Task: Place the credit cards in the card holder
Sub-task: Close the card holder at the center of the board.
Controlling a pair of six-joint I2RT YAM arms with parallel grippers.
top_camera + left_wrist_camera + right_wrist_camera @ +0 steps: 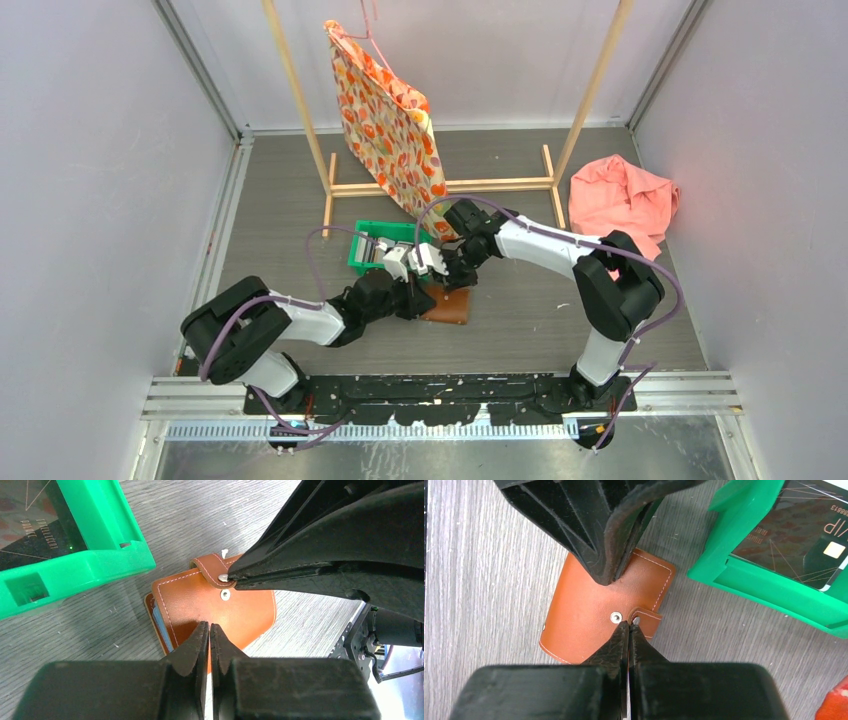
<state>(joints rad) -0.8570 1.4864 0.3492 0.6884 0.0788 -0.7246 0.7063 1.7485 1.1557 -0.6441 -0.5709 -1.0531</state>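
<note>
The card holder point(235, 612) is a brown leather wallet lying folded on the grey table, also seen from above point(452, 309). Its strap point(647, 618) is unsnapped, with the snap stud point(615, 617) bare beside it. A light blue credit card edge point(159, 622) peeks from its side. My left gripper point(210, 626) is shut, its tips resting on the holder's cover point(579, 605). My right gripper point(629, 625) is shut with its tips against the strap's end; whether leather is pinched I cannot tell. A black credit card point(796, 535) lies in the green bin point(764, 587).
The green bin point(362, 262) sits just behind the holder, close to both grippers. A wooden rack point(445, 186) carrying a floral bag point(385, 120) stands at the back. A pink cloth point(620, 200) lies at the back right.
</note>
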